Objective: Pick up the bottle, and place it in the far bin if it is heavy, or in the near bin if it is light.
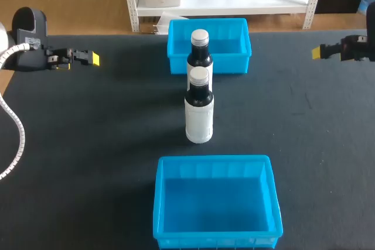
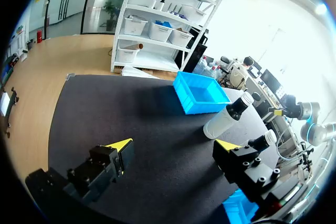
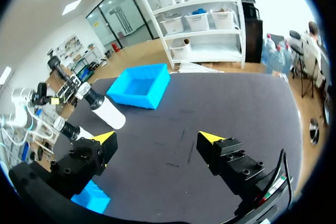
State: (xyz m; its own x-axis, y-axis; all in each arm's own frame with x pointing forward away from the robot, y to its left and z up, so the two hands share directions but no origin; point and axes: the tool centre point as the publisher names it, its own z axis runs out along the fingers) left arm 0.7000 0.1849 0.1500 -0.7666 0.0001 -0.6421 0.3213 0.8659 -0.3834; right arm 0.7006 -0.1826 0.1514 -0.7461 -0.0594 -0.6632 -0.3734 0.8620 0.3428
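Currently my left gripper (image 2: 174, 144) and right gripper (image 3: 157, 137) both gape wide, empty. The front bottle (image 1: 199, 112) stands upright well ahead of my fingers; I should close level around its white body.

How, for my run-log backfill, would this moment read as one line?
phase: pre-grasp | near bottle, far bottle: upright between bins | far bin, near bin: empty | left gripper: open | right gripper: open

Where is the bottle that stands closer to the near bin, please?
In the head view that bottle stands upright mid-table, between the near bin and the second bottle.
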